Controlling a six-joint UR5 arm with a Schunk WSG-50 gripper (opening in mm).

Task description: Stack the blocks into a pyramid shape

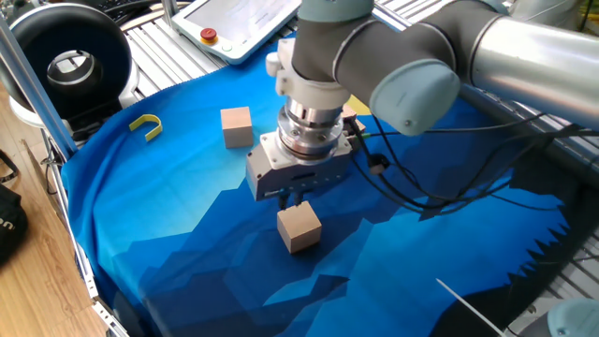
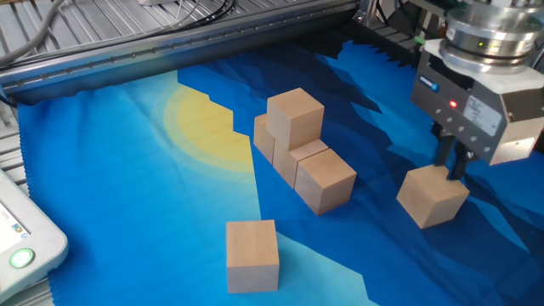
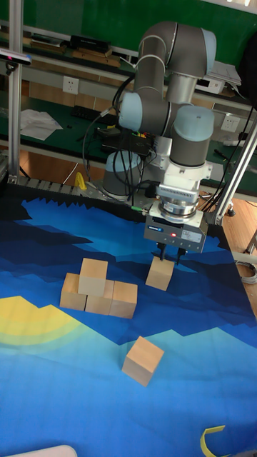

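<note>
Hovering fingers (image 2: 455, 167) at lone tan block (image 2: 432, 195) | grip state unclear | 4-block stack (image 2: 299, 150) plain wood

Six plain light tan wooden cubes are counted: four (image 2: 295, 155) are grouped in a cluster, and two (image 2: 432, 195) (image 2: 252, 254) lie apart. One small yellow curved hook-shaped piece (image 1: 146, 124) is seen.

- The blocks (image 2: 295, 120) are pale unpainted wood, matt, with faint grain.
- The cloth (image 2: 127, 195) on the table is printed blue and yellow fabric, matt and slightly creased.
- The arm (image 1: 393, 56) has smooth grey metal with a soft sheen.
- The tool (image 2: 451, 174) has a glossy metal collar above a matt housing.
- The hook-shaped piece (image 1: 146, 124) looks like yellow plastic.
</note>
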